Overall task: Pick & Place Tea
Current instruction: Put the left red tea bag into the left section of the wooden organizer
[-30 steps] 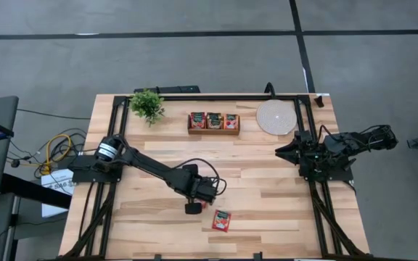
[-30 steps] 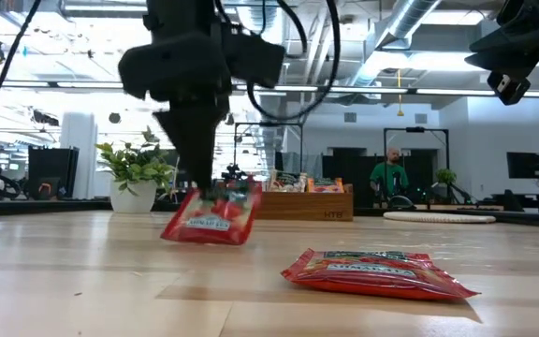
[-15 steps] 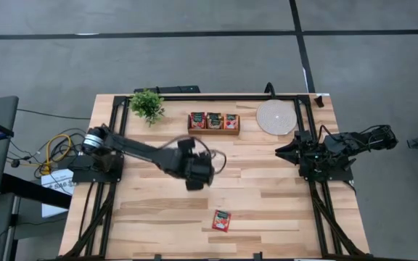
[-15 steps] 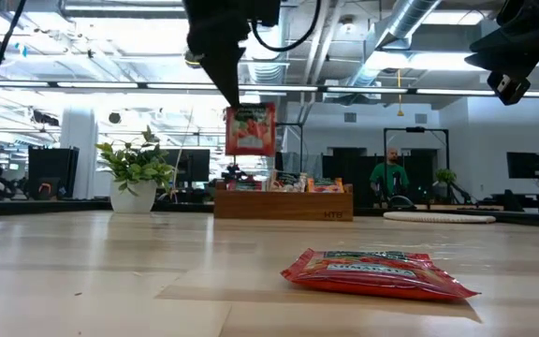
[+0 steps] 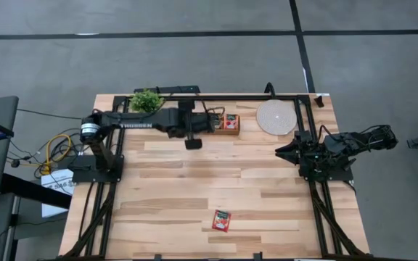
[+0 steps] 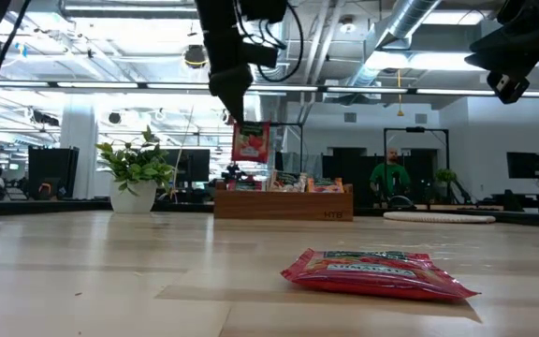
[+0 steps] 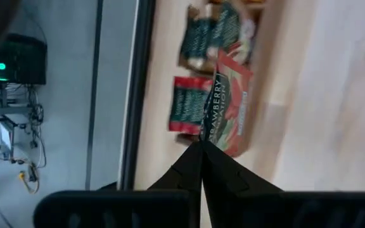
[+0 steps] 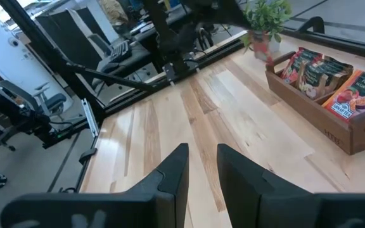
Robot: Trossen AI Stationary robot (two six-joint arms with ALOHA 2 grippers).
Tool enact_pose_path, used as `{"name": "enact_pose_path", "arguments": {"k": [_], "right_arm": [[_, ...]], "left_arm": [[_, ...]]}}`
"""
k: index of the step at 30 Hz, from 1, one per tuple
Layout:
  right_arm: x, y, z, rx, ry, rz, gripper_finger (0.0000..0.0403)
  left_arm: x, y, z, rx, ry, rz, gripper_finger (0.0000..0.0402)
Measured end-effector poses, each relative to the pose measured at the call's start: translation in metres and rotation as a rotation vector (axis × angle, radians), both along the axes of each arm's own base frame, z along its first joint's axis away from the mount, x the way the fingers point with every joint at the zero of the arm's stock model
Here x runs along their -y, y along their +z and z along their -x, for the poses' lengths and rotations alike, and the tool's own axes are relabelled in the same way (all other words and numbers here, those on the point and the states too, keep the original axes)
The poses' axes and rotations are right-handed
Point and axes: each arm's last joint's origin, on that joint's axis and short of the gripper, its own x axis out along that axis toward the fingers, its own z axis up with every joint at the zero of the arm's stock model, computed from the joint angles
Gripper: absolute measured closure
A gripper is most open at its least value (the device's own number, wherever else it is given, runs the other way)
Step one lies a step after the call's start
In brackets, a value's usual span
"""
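Hanging by its top edge, a red sachet (image 6: pixel 251 142) is pinched between the clenched fingers of the left gripper (image 7: pixel 201 144), well above the table (image 5: pixel 267 188). From overhead that gripper (image 5: pixel 210 123) sits over the wooden tray (image 5: pixel 231 131) at the table's far edge, its arm stretched along that edge past the plant (image 5: pixel 144 101). The wrist view shows the held sachet with its printed face showing, with more sachets (image 7: pixel 185 107) standing in the tray below it. The tray (image 6: pixel 288 203) holds upright sachets, and one at its right end (image 5: pixel 231 122) shows beside the arm.

Another red sachet (image 5: pixel 221 220) lies flat on the near part of the table, well apart from the tray; the low view shows it (image 6: pixel 374 271) close to the camera. A pale disc (image 5: pixel 276 117) lies right of the tray.

The right gripper (image 8: pixel 201 166) waits at the table's right side (image 5: pixel 296 151), fingers parted with nothing between them. A person (image 6: pixel 389 178) stands in the room behind.
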Motion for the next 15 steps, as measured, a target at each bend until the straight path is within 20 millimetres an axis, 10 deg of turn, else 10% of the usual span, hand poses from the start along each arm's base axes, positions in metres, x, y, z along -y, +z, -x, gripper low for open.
{"name": "enact_pose_path", "arguments": {"k": [15], "right_arm": [[0.000,0.000,0.000,0.000,0.017,0.076,0.0327]], "left_arm": [[-0.060,-0.013,0.011,0.005,-0.009,0.094,0.0401]]}}
